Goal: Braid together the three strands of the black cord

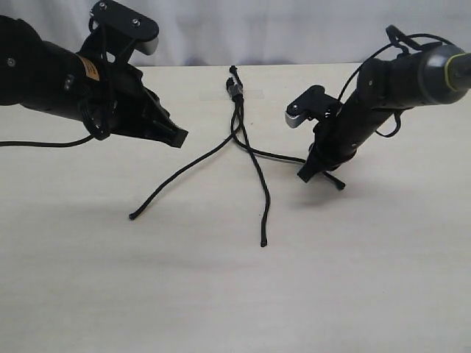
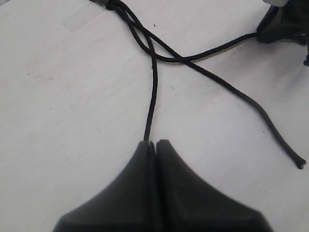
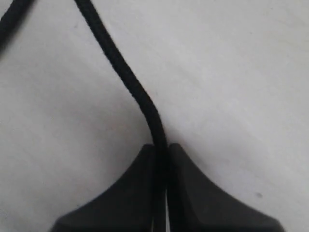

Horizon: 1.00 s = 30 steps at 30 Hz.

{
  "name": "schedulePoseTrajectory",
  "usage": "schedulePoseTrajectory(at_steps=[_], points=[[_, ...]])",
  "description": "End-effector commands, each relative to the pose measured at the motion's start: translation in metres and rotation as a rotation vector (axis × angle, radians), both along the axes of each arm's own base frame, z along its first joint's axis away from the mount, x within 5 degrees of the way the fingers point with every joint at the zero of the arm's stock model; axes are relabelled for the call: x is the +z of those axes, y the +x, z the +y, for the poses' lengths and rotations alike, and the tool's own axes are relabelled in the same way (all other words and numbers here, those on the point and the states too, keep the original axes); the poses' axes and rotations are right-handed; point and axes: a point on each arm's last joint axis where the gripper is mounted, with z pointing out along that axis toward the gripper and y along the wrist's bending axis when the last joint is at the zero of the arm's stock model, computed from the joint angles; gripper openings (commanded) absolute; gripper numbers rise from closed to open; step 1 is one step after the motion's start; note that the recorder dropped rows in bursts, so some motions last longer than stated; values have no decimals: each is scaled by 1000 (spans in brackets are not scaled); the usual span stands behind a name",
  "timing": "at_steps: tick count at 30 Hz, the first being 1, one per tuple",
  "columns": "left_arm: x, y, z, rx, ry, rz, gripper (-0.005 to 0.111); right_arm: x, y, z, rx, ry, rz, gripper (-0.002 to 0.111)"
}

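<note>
The black cord's bound, knotted end [image 1: 235,86] lies at the back middle of the table. From it, three strands fan toward the front. The left strand [image 1: 173,182] runs to a tip at the front left and, in the left wrist view, the left strand [image 2: 153,92] passes under my fingers. The middle strand [image 1: 259,184] ends at the front centre. The right strand [image 1: 280,156] crosses over it and leads into my right gripper [image 1: 307,175], which is shut on it [image 3: 161,147]; its tip sticks out behind. My left gripper [image 1: 179,137] hovers shut above the table, holding nothing [image 2: 155,143].
A piece of clear tape [image 2: 82,17] sits on the pale table [image 1: 221,294] beside the knot. The right arm's own cables [image 1: 397,44] loop above its wrist. A white backdrop closes off the far edge.
</note>
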Motion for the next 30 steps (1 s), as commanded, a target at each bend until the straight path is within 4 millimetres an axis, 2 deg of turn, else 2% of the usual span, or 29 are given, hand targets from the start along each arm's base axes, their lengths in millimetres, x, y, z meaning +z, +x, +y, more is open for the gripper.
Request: schedulePoseTrajectory(at_steps=[1,4,8,12,17,25,27,30], points=[[2,-1,-2,-12,2,-12,0,31,1,1,14,10,-48,4],[2,-1,-2,-15,7,-14,0,54,2,0,10,22,-114,4],[1,-2,-2,-16,11,-2,0,63,5,-3,20,2,-171,4],[1,-3,-2,-17,13,6,0,51,10,-8,19,-56,-182,4],[1,-3,-2,-17,13,6,0,41,12,-8,-11,-54,-176,4],[1,-3,-2,-17,13,6,0,13,14,-8,-63,-48,-112,5],[1,-3,-2,-17,13,6,0,12,15,-9,-93,-53,-108,13],[1,-3,-2,-17,13,6,0,12,15,-9,-131,-56,-115,35]])
